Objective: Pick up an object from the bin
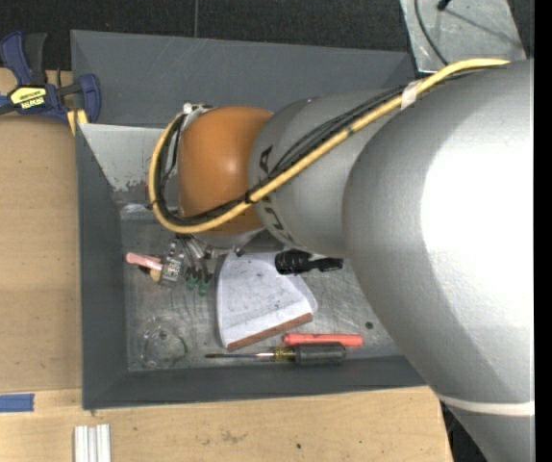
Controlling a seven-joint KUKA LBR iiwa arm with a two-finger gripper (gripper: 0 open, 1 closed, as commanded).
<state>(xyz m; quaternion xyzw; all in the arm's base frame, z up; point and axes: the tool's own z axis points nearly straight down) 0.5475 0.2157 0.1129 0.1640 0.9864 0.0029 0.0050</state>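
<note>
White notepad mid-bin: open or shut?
Shut. The notepad lies flat on the floor of the bin, one white face up, with a brown edge along its lower side showing as one closed block.

We see the scene lit evenly and fairly brightly from above. The broad grey arm point(449, 239) catches a soft, wide sheen across its upper curve, and the orange cover point(218, 162) at its wrist carries only a faint, matte highlight. Under them a shadow falls over the back of the bin point(98, 258) floor, darkest right beneath the cover. The white pad point(262, 301) is the brightest patch inside. The left wall stays dull, while the far sloped wall shows a paler band.
</note>
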